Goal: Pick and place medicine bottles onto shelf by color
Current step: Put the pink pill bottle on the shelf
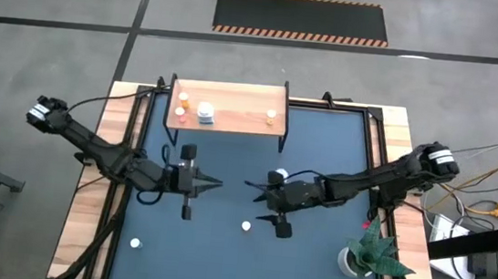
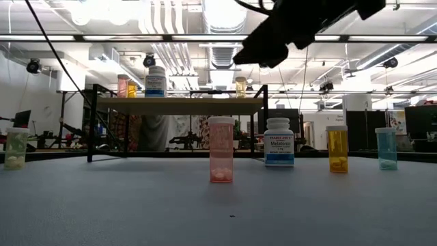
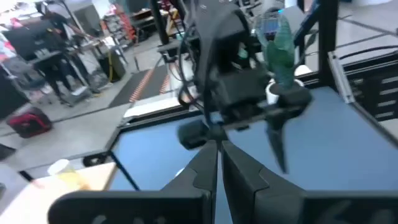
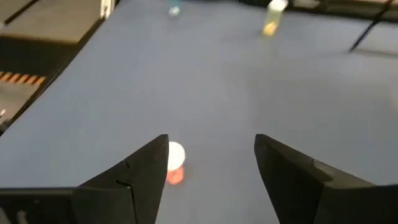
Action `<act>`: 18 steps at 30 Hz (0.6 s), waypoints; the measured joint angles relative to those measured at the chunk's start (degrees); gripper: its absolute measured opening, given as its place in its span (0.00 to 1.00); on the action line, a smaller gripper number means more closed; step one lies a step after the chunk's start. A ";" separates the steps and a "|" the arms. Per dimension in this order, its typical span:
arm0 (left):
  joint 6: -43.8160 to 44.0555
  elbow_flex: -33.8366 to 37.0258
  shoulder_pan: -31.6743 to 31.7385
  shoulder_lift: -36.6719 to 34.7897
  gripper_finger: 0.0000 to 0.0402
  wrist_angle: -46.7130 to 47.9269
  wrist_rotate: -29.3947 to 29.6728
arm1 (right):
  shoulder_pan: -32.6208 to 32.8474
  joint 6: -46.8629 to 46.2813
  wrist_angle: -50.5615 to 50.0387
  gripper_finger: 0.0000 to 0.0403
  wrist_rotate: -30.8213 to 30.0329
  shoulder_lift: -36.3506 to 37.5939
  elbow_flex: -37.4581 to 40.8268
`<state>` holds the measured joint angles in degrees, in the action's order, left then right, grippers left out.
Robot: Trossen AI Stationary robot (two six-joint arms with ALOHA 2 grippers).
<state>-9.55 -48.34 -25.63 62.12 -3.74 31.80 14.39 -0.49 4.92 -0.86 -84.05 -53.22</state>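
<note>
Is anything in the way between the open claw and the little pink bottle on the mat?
No, nothing visible. The right claw is open above the mat, and the pink bottle stands beside one finger, with only bare mat around it.

Shelf (image 1: 235,97) w/ bottles (image 1: 205,111); more on mat (image 1: 311,255).

Upright medicine bottles (image 2: 220,149), some on shelf (image 2: 179,106)
</note>
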 joint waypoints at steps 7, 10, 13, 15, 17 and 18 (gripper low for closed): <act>-1.86 4.10 -0.17 -0.67 0.01 -2.69 0.34 | 0.61 -3.68 -9.45 0.60 1.31 -8.99 -9.20; -2.00 6.97 -0.24 -1.10 0.01 -5.80 0.38 | 0.91 -4.51 -14.55 0.59 1.12 -12.51 -13.37; -2.34 9.40 -0.31 -1.89 0.01 -7.98 0.38 | 1.14 -4.53 -17.85 0.58 1.30 -15.66 -16.55; -3.27 10.00 -0.31 -2.55 0.01 -8.64 0.36 | 1.34 -4.11 -19.05 0.58 1.80 -17.26 -17.76; -4.14 10.56 -0.35 -4.08 0.01 -8.53 0.41 | 1.38 -3.81 -19.47 0.57 3.04 -18.66 -18.90; -4.28 10.54 -0.37 -4.71 0.01 -9.12 0.41 | 1.44 -3.93 -19.41 0.57 3.67 -19.07 -19.30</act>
<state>-13.83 -37.80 -25.99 57.41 -12.86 32.21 15.83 -4.42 -14.50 2.81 -103.12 -72.52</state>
